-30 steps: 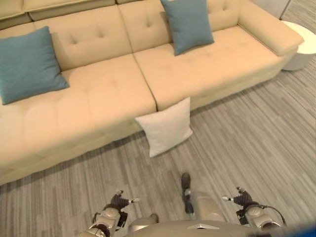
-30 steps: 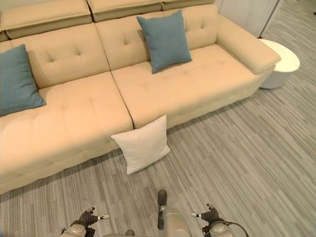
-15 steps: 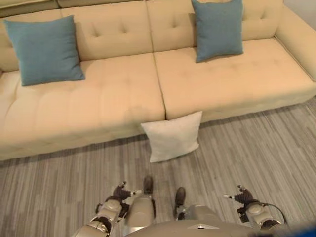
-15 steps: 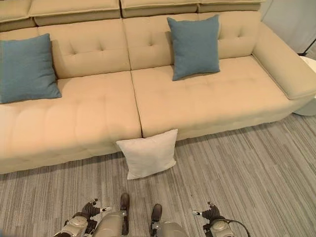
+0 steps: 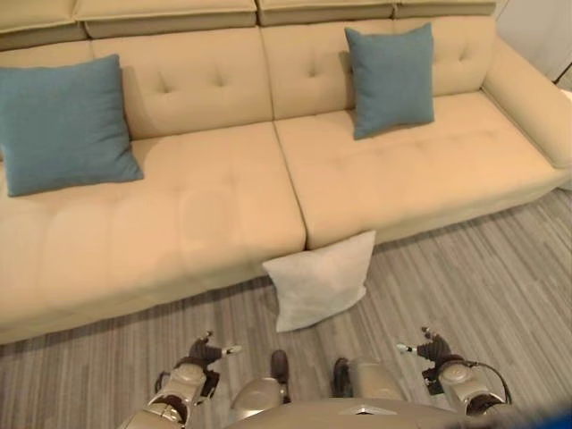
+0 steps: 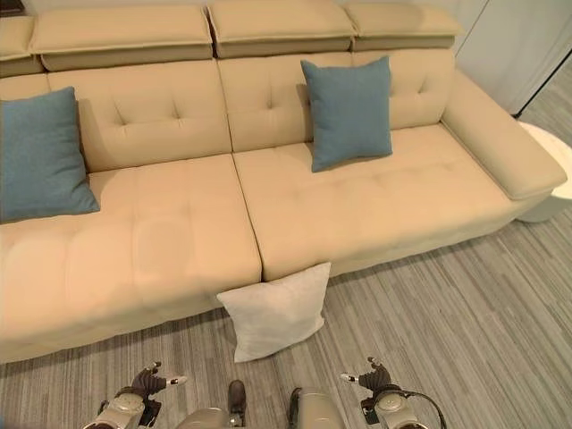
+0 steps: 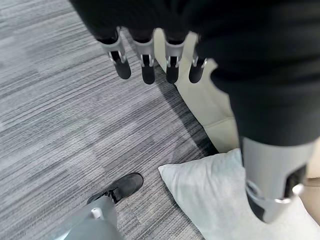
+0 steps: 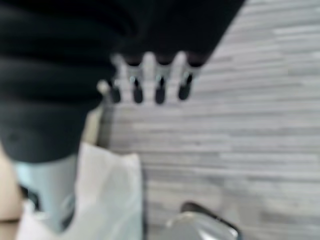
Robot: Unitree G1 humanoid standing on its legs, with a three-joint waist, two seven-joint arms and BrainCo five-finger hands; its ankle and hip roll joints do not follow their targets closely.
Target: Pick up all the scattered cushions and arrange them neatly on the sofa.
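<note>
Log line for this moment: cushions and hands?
white cushion: floor, against sofa front | two blue cushions: on sofa | left hand: open, empty | right hand: open, empty

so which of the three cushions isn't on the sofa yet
The white cushion, leaning on the floor against the sofa front; both blue cushions sit on the seat.

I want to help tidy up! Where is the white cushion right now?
The white cushion is on the floor, leaning against the front of the sofa below the gap between its two seats, in front of the robot.
</note>
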